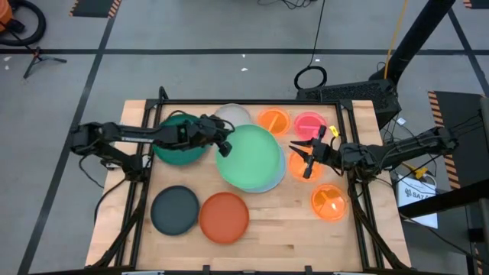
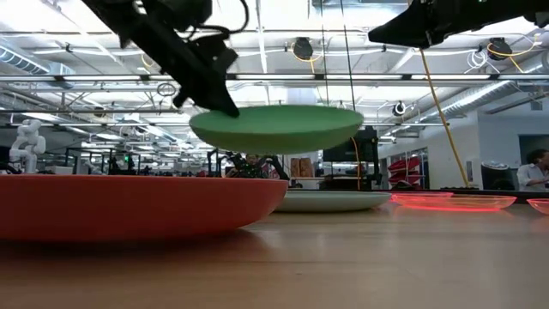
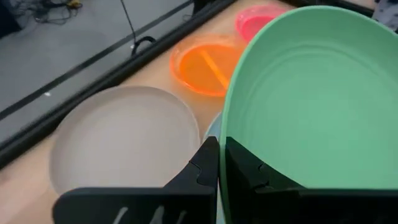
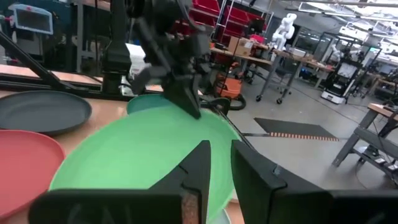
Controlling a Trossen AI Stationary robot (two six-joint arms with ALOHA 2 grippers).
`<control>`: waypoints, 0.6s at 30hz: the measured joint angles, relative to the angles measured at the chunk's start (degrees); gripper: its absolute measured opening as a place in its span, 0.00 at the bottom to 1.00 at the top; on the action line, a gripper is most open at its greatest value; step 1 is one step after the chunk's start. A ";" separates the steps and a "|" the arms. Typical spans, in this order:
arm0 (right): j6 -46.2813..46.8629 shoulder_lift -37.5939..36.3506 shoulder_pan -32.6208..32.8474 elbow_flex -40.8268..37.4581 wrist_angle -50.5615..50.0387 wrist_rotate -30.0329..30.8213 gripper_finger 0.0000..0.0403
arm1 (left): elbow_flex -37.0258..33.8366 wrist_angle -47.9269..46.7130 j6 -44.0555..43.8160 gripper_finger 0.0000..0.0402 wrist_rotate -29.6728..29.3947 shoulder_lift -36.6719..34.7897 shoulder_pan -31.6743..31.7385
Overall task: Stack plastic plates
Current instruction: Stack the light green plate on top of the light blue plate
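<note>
low view: light green plate [image 2: 276,127] airborne

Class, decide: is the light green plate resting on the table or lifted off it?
Lifted. In the low view the light green plate hangs clear above the tabletop, its rim pinched by the left gripper.

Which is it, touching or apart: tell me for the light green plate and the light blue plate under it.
Apart. The low view shows the light green plate held up by the left gripper, with open background between it and the light blue plate.
</note>
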 joint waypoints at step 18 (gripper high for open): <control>-0.60 0.00 -0.03 0.01 -1.38 0.07 0.14 | 11.91 -2.30 -1.74 0.02 1.70 16.90 1.15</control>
